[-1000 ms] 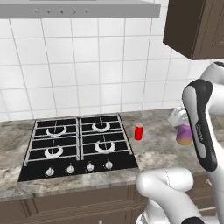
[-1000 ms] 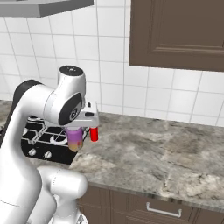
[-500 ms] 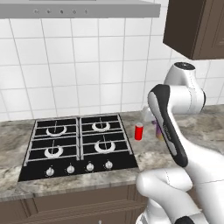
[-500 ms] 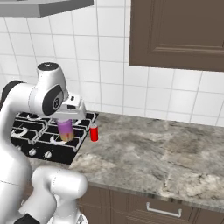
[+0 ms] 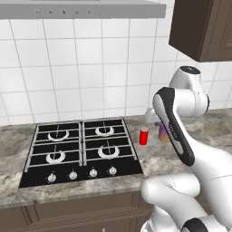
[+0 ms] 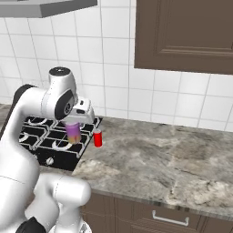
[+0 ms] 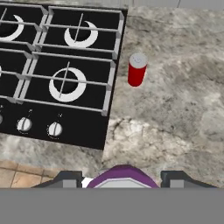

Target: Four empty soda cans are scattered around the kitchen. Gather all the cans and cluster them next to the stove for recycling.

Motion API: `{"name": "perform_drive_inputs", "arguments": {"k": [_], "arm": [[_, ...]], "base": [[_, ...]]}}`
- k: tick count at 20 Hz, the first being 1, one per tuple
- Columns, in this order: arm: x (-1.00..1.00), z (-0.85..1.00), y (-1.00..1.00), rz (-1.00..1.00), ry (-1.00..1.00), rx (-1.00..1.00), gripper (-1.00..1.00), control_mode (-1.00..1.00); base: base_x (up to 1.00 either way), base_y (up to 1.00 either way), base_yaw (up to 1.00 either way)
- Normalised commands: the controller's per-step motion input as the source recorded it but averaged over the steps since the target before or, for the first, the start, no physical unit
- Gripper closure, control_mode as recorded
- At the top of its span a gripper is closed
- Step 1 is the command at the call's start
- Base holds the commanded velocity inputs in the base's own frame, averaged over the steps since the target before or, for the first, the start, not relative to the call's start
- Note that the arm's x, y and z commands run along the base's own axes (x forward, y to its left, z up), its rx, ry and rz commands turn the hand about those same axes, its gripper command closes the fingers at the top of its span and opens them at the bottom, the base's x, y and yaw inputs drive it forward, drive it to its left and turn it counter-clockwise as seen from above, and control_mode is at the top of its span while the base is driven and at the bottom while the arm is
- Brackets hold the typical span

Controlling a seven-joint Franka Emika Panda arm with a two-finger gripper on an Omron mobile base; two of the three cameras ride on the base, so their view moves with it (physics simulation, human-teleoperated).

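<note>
Gripper [image 6: 74, 125] clamped on upright purple can [image 6: 73, 132], carried above the counter [image 6: 150, 154]; red can [image 7: 137, 69] stands upright ahead of it, just beside the stove [image 5: 81, 149], so set-down lies forward and down.

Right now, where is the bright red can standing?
The bright red can stands upright on the grey counter, just off the right edge of the stove. In the left base view the purple can in the gripper is to its right.
</note>
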Motion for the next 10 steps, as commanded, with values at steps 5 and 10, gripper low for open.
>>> {"name": "perform_drive_inputs", "arguments": {"k": [5,10], "arm": [[0.52,-0.44,0.17,-0.04,0.0,0.0,1.0,-1.0],[0.32,-0.92,0.03,-0.09,0.0,0.04,1.0,-1.0]], "base": [[0.0,0.0,0.0],[0.0,0.0,0.0]]}}
